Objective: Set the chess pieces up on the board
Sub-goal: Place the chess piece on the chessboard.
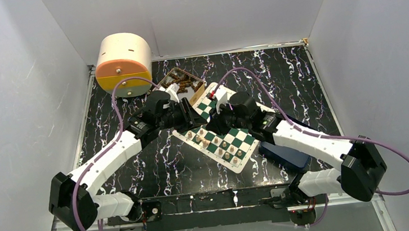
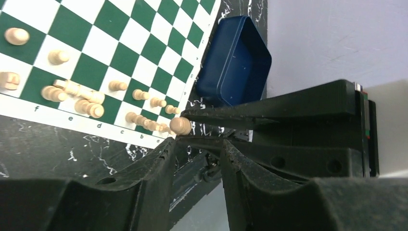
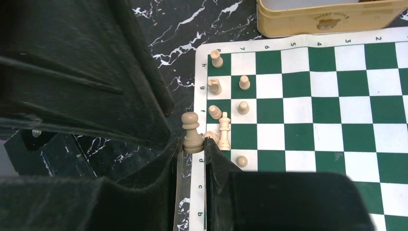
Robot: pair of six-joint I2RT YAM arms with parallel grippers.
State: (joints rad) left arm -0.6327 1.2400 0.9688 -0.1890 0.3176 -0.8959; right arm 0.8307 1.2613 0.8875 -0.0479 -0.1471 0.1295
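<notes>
The green-and-white board (image 1: pixel 248 139) lies at an angle in the middle of the table. Several tan chess pieces (image 3: pixel 243 107) stand along its lettered edge, also seen in the left wrist view (image 2: pixel 57 57). My right gripper (image 3: pixel 193 142) is shut on the base of one tan piece (image 3: pixel 192 133), held upright high over the board. My left gripper (image 2: pixel 197 142) faces it from the other side. Its jaws stand apart, and the held piece's round head (image 2: pixel 180 126) sits just past their tips. From above, both grippers (image 1: pixel 194 116) (image 1: pixel 221 119) meet over the board's far left part.
A dark blue tray (image 2: pixel 235 62) lies off the board's right side, partly under my right arm (image 1: pixel 285 153). A cream tin (image 3: pixel 327 19) with dark pieces (image 1: pixel 179 84) sits behind the board. A round cream and orange container (image 1: pixel 123 64) stands at the back left corner.
</notes>
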